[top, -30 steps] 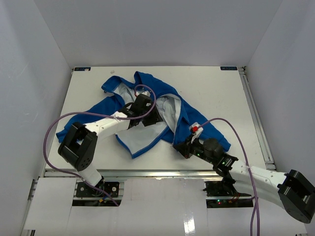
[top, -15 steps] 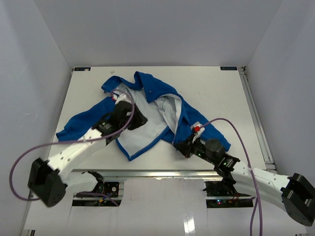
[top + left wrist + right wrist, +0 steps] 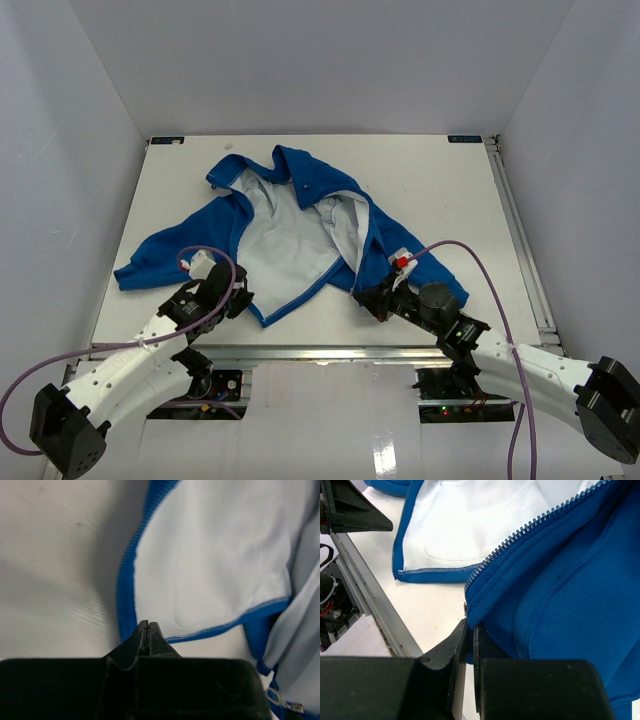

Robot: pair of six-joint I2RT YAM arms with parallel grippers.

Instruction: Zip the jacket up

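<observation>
Nearest the bases, the right end effector (image 3: 469, 632) is clenched on the lower corner of the jacket (image 3: 285, 225), on the front panel that carries the zipper teeth (image 3: 530, 527). The left end effector (image 3: 148, 628) is fully closed, its tips in the air short of the blue bottom hem (image 3: 220, 626) of the opposite panel. No fabric is caught between them.

Beyond both, the jacket lies open on the surface (image 3: 450, 190), pale lining up, one sleeve (image 3: 165, 250) trailing left and the collar (image 3: 250, 180) toward the far side.

Step in hand, as judged: securing both bottom corners before the zipper is engaged. The next move calls for opening the left end effector and grasping the corner of that panel, then bringing the two front edges together so that their lower ends align.
</observation>
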